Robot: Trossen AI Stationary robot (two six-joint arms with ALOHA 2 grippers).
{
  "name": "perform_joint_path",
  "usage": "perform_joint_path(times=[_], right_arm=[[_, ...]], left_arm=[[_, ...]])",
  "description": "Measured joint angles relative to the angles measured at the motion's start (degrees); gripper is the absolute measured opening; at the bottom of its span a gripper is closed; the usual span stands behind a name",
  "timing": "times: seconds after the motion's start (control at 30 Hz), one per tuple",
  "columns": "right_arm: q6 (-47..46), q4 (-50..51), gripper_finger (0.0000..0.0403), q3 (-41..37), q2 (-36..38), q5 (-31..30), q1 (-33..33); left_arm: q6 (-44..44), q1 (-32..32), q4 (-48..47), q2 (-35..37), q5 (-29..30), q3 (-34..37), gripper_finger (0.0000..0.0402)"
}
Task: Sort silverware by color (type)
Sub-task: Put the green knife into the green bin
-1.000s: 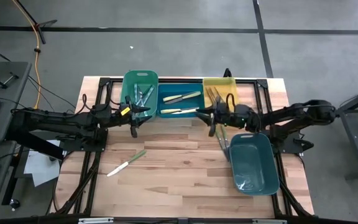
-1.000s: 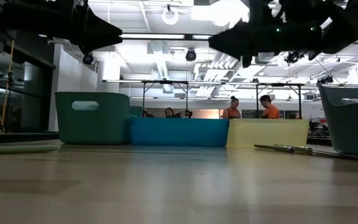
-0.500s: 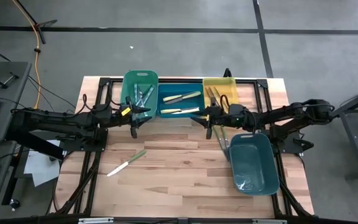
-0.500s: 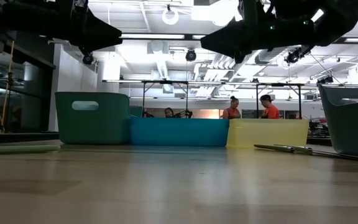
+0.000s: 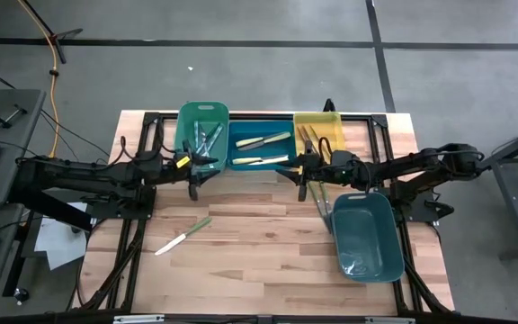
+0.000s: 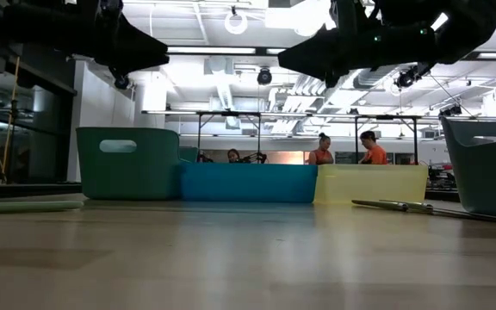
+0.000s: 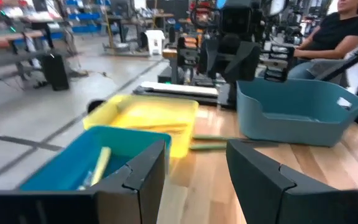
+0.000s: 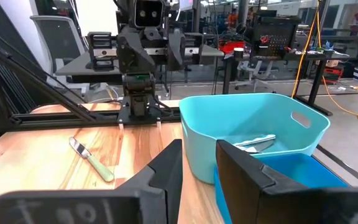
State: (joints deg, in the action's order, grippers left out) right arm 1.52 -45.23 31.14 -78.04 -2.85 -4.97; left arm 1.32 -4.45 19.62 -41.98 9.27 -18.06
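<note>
- While both arms hang above the bin row at the far side of the worktop (image 5: 268,234), one green-handled knife (image 5: 183,236) lies loose on the boards, near the left front.
- Its long axis runs diagonally: blade toward the left front, handle toward the bins.
- Left hand (image 5: 194,187) hovers just in front of the green bin (image 5: 203,112); fingers parted, nothing between them (left wrist view).
- The knife lies forward of it, toward the front edge. The left arm is clearly the nearer one.
- Right hand (image 5: 306,184) hovers in front of the seam between blue bin (image 5: 237,164) and yellow bin (image 5: 317,119); fingers apart and empty (right wrist view).
- Two long utensils (image 5: 323,209) lie together just beside the teal bin (image 5: 367,261), running front to back, close in front of the right hand.
- Sorted so far: silvery pieces in the green bin, pale yellow-handled pieces (image 5: 263,140) in the blue bin, some pieces in the yellow bin.
- Against the frame one second back: the right arm has shifted slightly toward the left; since half a second back, no visible change. Left arm and all silverware unmoved.
- Judgement: next pick is probably either loose group; each arm would take its own side.
</note>
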Motion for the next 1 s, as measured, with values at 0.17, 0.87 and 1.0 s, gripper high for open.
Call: perform_joint_path(times=[0.17, 0.87, 1.0], right_arm=[[-0.1, 0.0, 0.0094, 0.0, 0.0, 0.0, 0.0], [-0.2, 0.5, 0.0094, 0.1, 0.0, 0.0, 0.0], [-0.2, 0.6, 0.0094, 0.1, 0.0, 0.0, 0.0]], left_arm=[[5.0, 0.0, -5.0, 0.0, -5.8, 0.0, 0.0161], [31.3, 35.6, -56.3, -15.5, 1.8, -22.5, 0.0161], [40.8, 41.2, -61.6, -23.7, 2.1, -25.0, 0.0161]])
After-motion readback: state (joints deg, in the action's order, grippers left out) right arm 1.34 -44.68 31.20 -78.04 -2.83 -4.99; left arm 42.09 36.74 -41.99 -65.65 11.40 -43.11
